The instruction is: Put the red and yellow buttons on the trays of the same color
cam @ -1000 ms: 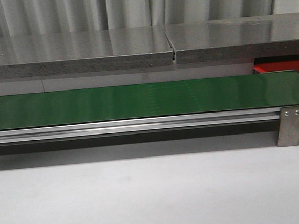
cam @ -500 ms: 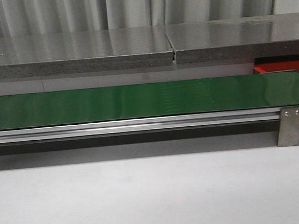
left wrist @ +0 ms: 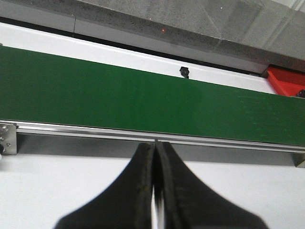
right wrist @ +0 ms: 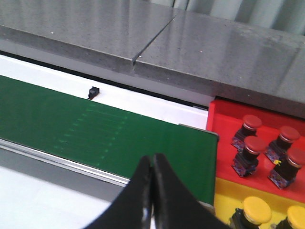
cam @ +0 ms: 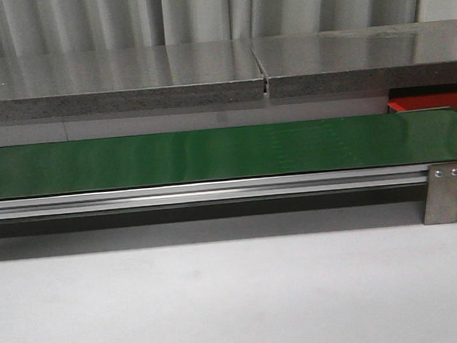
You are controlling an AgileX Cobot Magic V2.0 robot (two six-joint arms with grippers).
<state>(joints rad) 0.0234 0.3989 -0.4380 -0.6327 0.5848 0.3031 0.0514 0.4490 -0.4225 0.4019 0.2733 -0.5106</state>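
Sorting well along: four red buttons (right wrist: 251,122) sit in the red tray (right wrist: 224,117) off the green belt's (cam: 211,153) end, two yellow buttons (right wrist: 256,210) in the yellow tray (right wrist: 224,195); belt bare, my left gripper (left wrist: 155,157) and right gripper (right wrist: 152,169) pinched closed, holding nothing

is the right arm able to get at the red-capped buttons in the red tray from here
Probably yes: the red-capped buttons stand uncovered in the red plastic tray, just beyond the shut right gripper, with nothing between; it must open first.
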